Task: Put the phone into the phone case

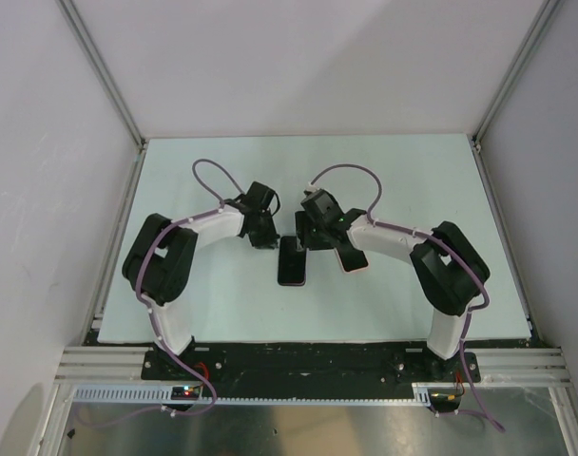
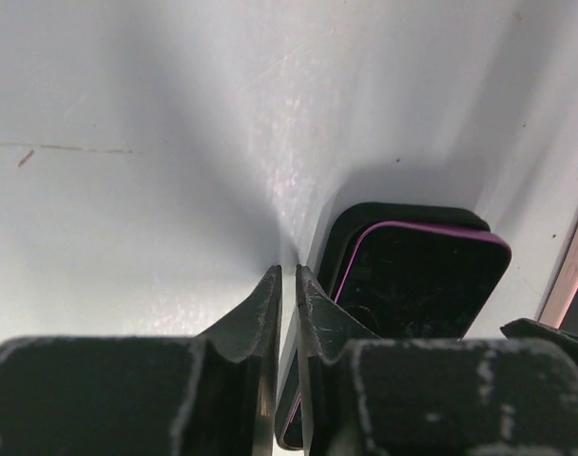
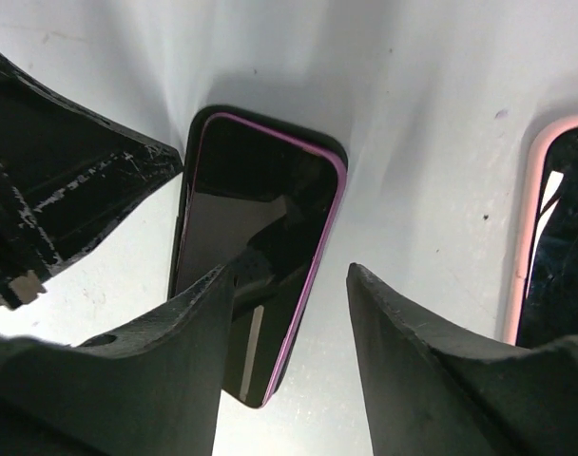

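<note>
Seemingly seated crooked in the black soft phone case [image 1: 292,262] mid-table, purple-rimmed dark-glass phone [image 3: 260,237]; right gripper [image 3: 291,275] spread above it, left gripper [image 2: 289,285] nearly closed, empty, beside; risk: uneven press pops a corner out.

We are counting two arms: the left arm [image 1: 175,261] and the right arm [image 1: 432,266]. We are counting two grippers, one on each: the left gripper [image 2: 289,277] and the right gripper [image 3: 289,275]. We are seeing one phone [image 3: 260,218] with a purple edge, sitting in one black case [image 2: 365,217]. We are seeing one more flat dark thing with a pink rim [image 3: 555,237], just beside them. We are seeing one table [image 1: 222,304] under everything.
</note>
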Robot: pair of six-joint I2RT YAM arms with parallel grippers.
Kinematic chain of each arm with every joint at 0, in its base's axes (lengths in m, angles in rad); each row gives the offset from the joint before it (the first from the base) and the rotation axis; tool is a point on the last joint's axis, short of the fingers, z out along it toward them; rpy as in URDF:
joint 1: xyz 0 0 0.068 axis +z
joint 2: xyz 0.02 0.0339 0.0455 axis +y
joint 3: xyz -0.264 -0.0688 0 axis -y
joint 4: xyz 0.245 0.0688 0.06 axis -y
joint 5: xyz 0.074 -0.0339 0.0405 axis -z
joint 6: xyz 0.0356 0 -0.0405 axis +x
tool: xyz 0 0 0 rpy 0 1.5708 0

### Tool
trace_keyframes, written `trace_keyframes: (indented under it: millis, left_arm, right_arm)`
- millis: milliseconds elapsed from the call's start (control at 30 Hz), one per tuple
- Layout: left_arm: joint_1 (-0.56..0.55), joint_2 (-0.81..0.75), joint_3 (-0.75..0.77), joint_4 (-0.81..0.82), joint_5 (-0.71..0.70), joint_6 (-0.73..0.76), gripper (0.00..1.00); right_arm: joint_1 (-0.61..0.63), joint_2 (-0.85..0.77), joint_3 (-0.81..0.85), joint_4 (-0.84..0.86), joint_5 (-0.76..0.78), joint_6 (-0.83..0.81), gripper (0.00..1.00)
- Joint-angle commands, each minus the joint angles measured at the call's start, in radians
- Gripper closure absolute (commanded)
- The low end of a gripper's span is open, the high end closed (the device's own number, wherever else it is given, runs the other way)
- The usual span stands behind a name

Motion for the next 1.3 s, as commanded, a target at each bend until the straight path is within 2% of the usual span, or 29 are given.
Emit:
trace_keyframes:
  millis: [0, 167, 267, 667, 933, 1267]
  left_arm:
    - [0.001, -0.049, -0.047, 0.013, 0.01, 0.01, 0.84]
    - [0.001, -0.056, -0.065, 0.029, 0.03, 0.011, 0.85]
    - [-0.001, -0.055, -0.071, 0.033, 0.039, 0.011, 0.85]
    - [-0.012, -0.043, -0.075, 0.043, 0.048, 0.007, 0.87]
    - [-0.013, -0.039, -0.075, 0.046, 0.052, 0.007, 0.87]
    - [-0.016, -0.019, -0.063, 0.047, 0.062, 0.012, 0.88]
  right_arm:
    - [0.018, -0.019, -0.008, -0.013, 0.0, 0.021, 0.47]
    - [0.034, -0.008, -0.008, -0.005, 0.007, 0.028, 0.57]
    - [0.037, -0.001, -0.008, -0.002, 0.01, 0.031, 0.59]
    - [0.039, 0.011, -0.006, -0.023, 0.046, 0.038, 0.56]
    - [0.039, 0.047, 0.006, -0.002, 0.025, 0.041, 0.58]
    - [0.041, 0.076, 0.036, -0.004, 0.017, 0.036, 0.75]
